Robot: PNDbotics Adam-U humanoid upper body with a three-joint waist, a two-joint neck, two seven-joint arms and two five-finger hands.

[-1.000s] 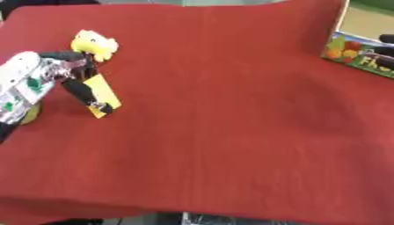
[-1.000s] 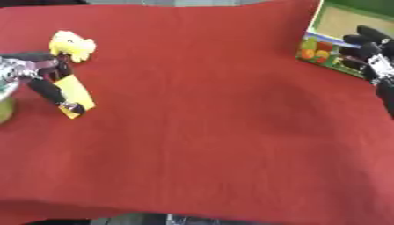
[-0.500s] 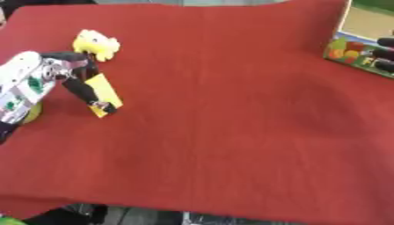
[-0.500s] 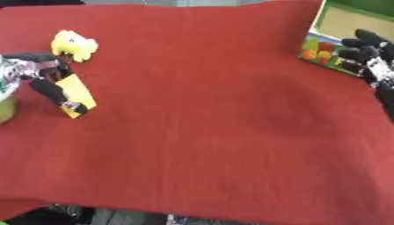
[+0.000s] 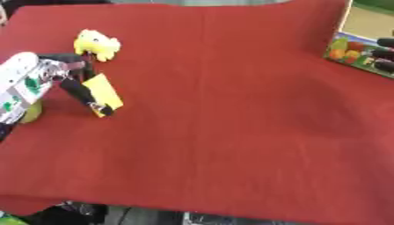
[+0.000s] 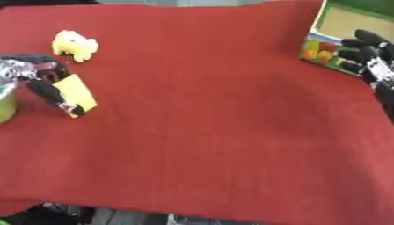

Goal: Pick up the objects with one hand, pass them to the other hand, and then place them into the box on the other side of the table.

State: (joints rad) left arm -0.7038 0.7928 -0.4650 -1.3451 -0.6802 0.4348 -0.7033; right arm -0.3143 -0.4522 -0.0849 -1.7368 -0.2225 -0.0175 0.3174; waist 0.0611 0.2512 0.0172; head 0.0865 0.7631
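Observation:
A flat yellow card-like piece (image 5: 104, 92) lies tilted on the red cloth at the left. My left hand (image 5: 67, 78) reaches in from the left edge, a black finger laid along the piece's near side and another by its far corner, pinching it. A yellow plush toy (image 5: 96, 43) sits just beyond. A green round object (image 6: 5, 107) shows under my left forearm. The box (image 6: 329, 38), green-rimmed with fruit pictures on its side, stands at the far right. My right hand (image 6: 369, 57) hangs in front of it, its dark fingers spread.
The red cloth (image 5: 231, 110) covers the whole table, its front edge running along the bottom of both views with dark floor below.
None of the things has moved; the left hand stays on the yellow piece and the right hand stays by the box.

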